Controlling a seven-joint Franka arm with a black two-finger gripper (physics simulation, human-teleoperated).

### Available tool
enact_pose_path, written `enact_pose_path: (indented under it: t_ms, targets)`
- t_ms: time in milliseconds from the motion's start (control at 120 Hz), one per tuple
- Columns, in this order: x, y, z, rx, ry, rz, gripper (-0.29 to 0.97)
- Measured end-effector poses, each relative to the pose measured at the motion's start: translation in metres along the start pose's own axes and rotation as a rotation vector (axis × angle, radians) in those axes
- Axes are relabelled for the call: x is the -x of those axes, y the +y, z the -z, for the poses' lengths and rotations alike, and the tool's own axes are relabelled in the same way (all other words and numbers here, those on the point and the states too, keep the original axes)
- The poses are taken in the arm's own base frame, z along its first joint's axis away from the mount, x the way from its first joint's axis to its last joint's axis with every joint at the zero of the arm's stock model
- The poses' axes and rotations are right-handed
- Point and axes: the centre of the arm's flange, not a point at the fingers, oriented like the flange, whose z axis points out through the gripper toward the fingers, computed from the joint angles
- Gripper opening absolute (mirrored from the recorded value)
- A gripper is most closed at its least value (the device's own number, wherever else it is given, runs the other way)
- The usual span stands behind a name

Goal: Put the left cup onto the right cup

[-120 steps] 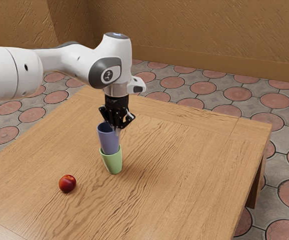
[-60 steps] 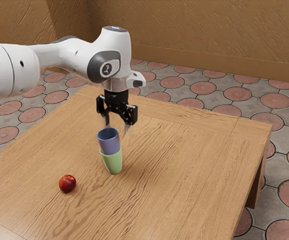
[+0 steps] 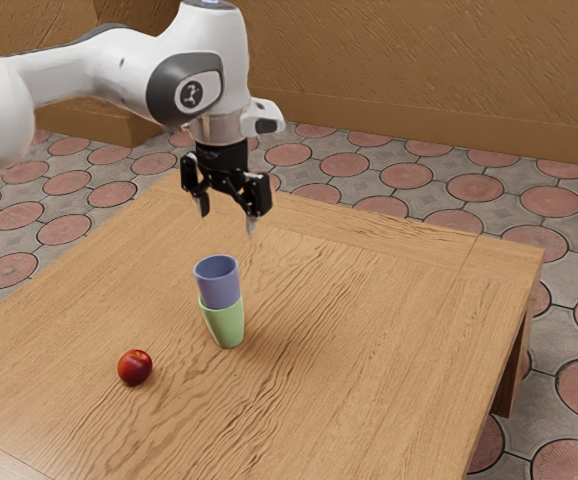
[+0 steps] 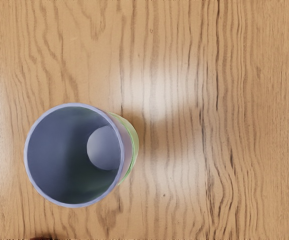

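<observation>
Yeah, hovers with the black two-finger gripper (image 3: 226, 220) spread open and empty, above the purple plastic cup (image 3: 217, 280) that sits nested, slightly tilted, in the light-green plastic cup (image 3: 226, 325) on the wooden table (image 3: 369, 330).

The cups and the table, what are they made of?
Purple cup and green cup: probably plastic, going by the flat single colour, thin wall and smooth matte skin. Table: looks like varnished wood, with wavy grain lines and a soft patch of shine.

Glossy grained wood table (image 3: 389, 330), smooth cups (image 3: 219, 285)
</observation>
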Motion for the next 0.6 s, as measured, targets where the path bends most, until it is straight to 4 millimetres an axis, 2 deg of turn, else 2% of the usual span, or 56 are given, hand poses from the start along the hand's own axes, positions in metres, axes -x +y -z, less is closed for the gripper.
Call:
enact_pose_path:
  t_ms: [133, 350, 600]
  targets:
    - [0.010, -0.005, 0.017, 0.003, 0.009, -0.015, 0.68]
    - [0.020, -0.016, 0.030, 0.017, -0.001, -0.035, 0.68]
    - [0.023, -0.028, 0.032, 0.023, -0.014, -0.071, 0.68]
